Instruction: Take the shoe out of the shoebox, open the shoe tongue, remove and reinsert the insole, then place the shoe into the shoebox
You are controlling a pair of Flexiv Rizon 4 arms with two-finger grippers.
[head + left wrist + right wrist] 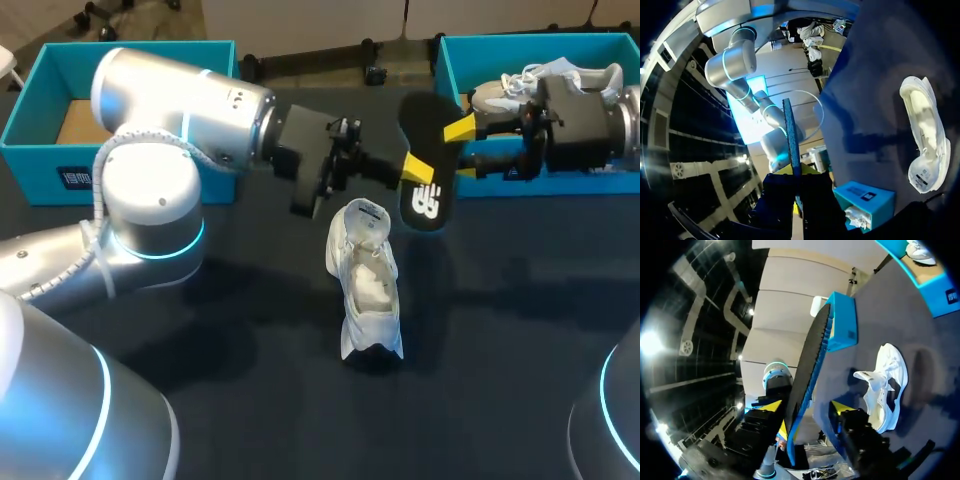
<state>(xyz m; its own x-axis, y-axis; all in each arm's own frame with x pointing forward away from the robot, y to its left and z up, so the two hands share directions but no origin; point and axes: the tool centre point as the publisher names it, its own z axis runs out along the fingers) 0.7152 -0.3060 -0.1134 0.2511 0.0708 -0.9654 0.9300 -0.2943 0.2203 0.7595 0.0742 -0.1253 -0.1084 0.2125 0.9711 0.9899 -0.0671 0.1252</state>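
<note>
Box (40,160), blue, far left on the tabletop (500,330), cardboard floor showing, nothing in it. Left arm reaches across past the middle. Left claw (796,172) is clamped narrow on one end of the black insole (425,150), which is held up in the air and seen edge-on from that wrist. White shoe (368,275) sits alone on the tabletop just below the insole, out of any box, mouth open and facing up. Right claw (463,150) is spread wide, yellow tips on either side of the insole's other edge, not yet pinching. Second blue box (600,183) at the far right has another pale shoe (510,90) inside.

Step looks like the insole is out and being passed or steadied before going back in. To do it well:
- Close the right claw on the insole's flat faces, not its edge.
- Release the left only once that grip is firm.
- Lead with the toe end and tilt it down into the shoe mouth.
- Use the free claw to pin the shoe, since it's light and will likely slide or tip.
- Watch that the insole doesn't fold.
</note>
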